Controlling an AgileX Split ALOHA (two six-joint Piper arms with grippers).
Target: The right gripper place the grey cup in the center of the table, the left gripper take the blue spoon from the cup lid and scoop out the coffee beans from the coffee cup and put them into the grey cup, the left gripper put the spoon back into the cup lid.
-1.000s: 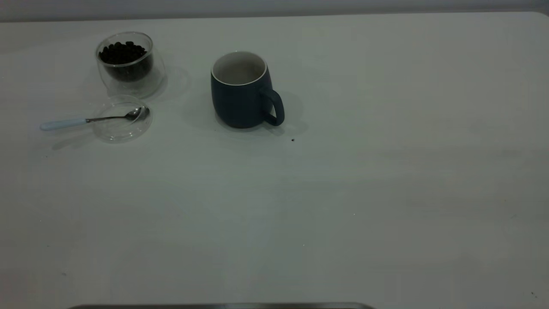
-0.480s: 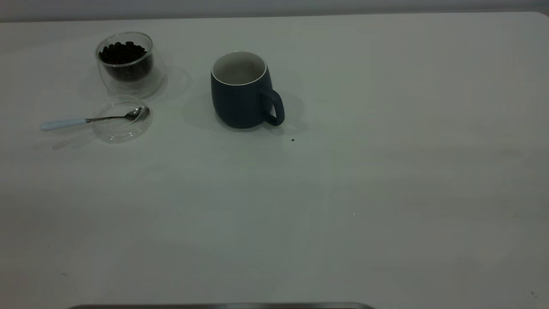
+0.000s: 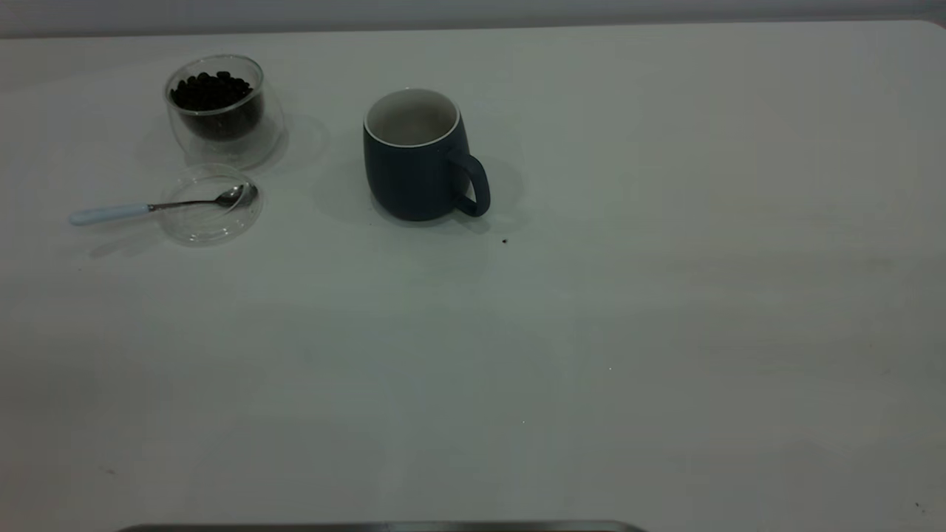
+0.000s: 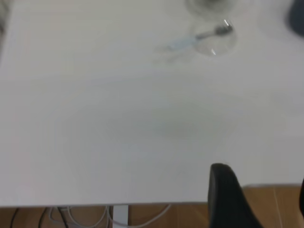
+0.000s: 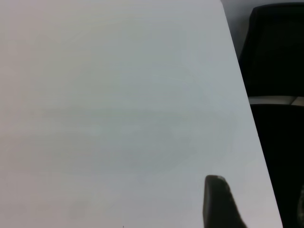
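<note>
The grey cup (image 3: 414, 159) stands upright near the table's (image 3: 665, 332) middle, its handle turned toward the front right. At the far left the coffee cup (image 3: 218, 111) holds the coffee beans (image 3: 211, 90). In front of it lies the cup lid (image 3: 211, 210), with the blue spoon (image 3: 148, 207) resting bowl-in-lid and its handle pointing left. Neither gripper appears in the exterior view. The left gripper (image 4: 259, 183) hangs open over the table's near edge, far from the spoon (image 4: 199, 37) and lid (image 4: 216, 42). The right gripper (image 5: 256, 190) is open beside the table's right edge, holding nothing.
A dark speck (image 3: 504, 240) lies just in front of the mug's handle. A dark strip (image 3: 384, 527) runs along the front edge. A black chair (image 5: 275, 47) stands beyond the table's right side. Wooden floor and cables (image 4: 95, 216) show below the near edge.
</note>
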